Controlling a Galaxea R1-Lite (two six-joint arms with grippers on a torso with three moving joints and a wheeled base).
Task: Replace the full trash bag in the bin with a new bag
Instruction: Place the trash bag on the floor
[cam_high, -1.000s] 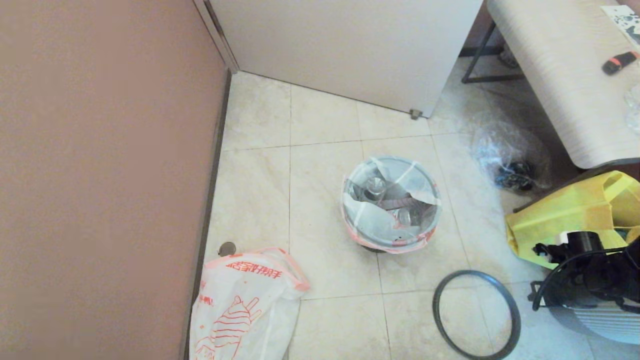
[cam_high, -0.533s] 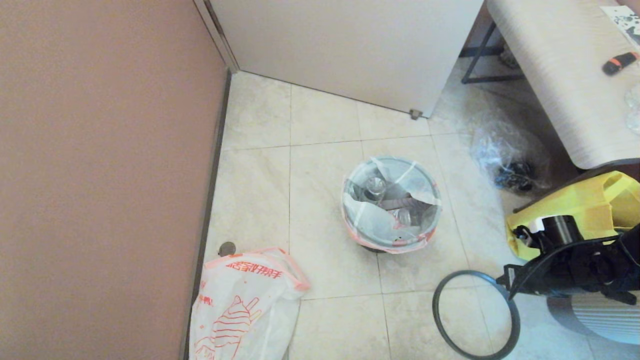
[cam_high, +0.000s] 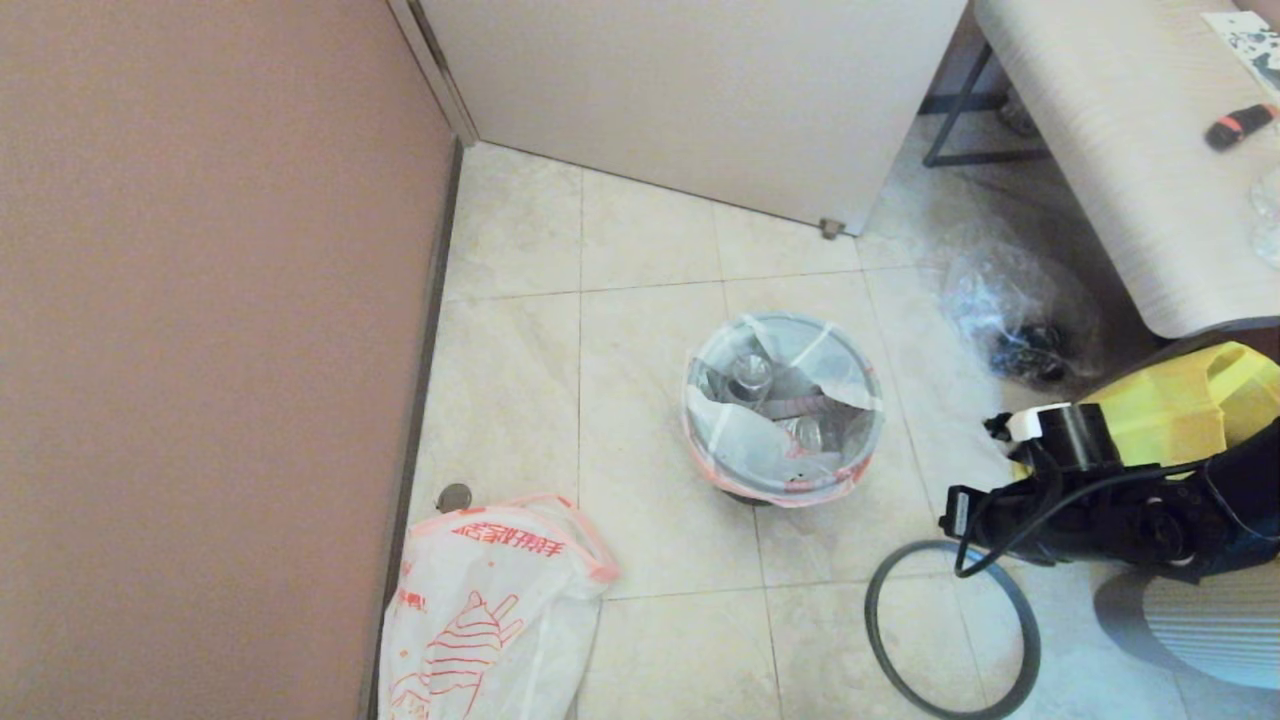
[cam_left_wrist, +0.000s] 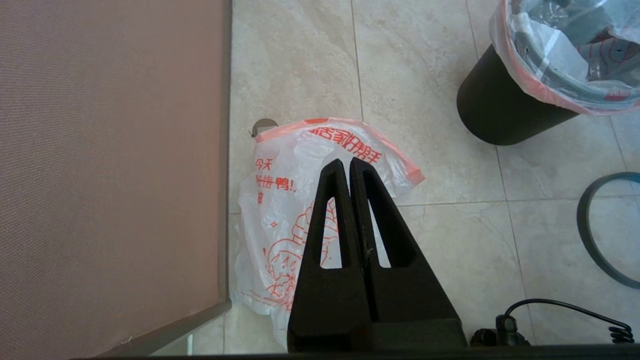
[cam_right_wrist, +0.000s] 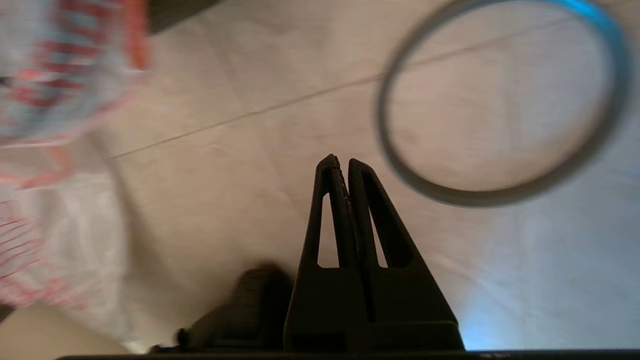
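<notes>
Nearest the robot, the right gripper (cam_right_wrist: 340, 165) hangs empty with its fingers pressed together, over the tile floor (cam_high: 650, 240) just beside the hoop (cam_high: 952, 628), which lies flat. Ahead and toward the robot's left stands the bin (cam_high: 745, 492), the full trash bag (cam_high: 780, 410) seated in it, pink rim folded over the edge (no long axis; it is round). The right arm seems nearer. The left gripper (cam_left_wrist: 349, 167), clamped on nothing, hovers above the new bag (cam_left_wrist: 295, 200).
</notes>
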